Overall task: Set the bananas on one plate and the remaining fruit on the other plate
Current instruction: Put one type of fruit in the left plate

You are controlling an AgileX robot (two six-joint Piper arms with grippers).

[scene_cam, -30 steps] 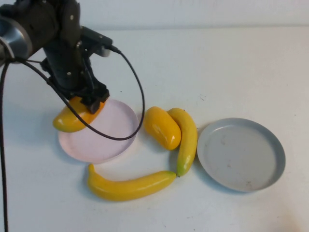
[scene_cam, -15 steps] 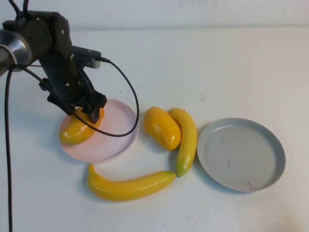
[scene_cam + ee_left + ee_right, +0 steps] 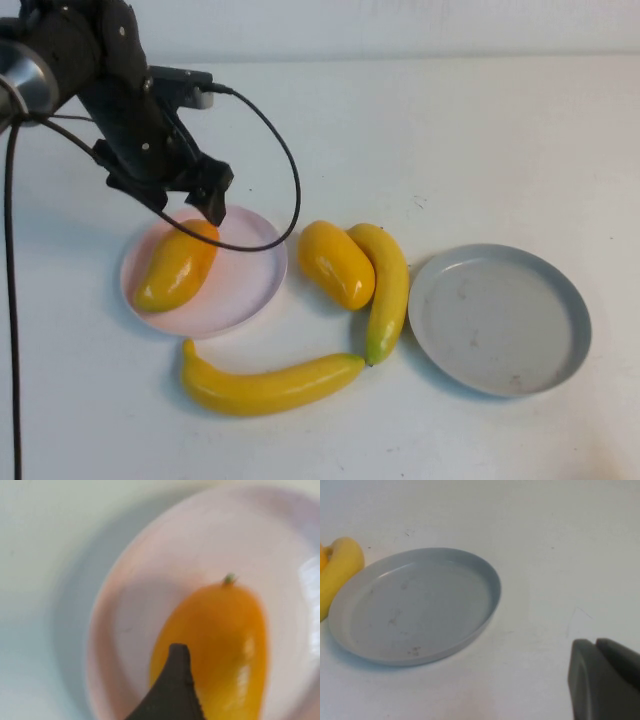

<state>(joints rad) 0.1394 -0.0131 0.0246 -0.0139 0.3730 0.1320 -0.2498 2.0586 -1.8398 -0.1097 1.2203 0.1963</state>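
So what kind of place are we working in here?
Probably a lab test bench, not a kitchen: a bare white table, glossy plastic-looking fruit such as the banana, and the left gripper trailing a loose cable over the pink plate.

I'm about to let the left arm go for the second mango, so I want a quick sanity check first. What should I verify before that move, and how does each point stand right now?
1. First mango lies inside the pink plate: ok.
2. Left gripper is open and off that mango, above the plate's far edge: ok.
3. Second mango is free to grasp: not ok, it lies against the upright banana.
4. Pink plate has bare room for a second fruit: ok.
5. Grey plate is empty for the bananas; the lower banana is on the table: ok.
6. Right gripper is shut, parked beside the grey plate: ok.
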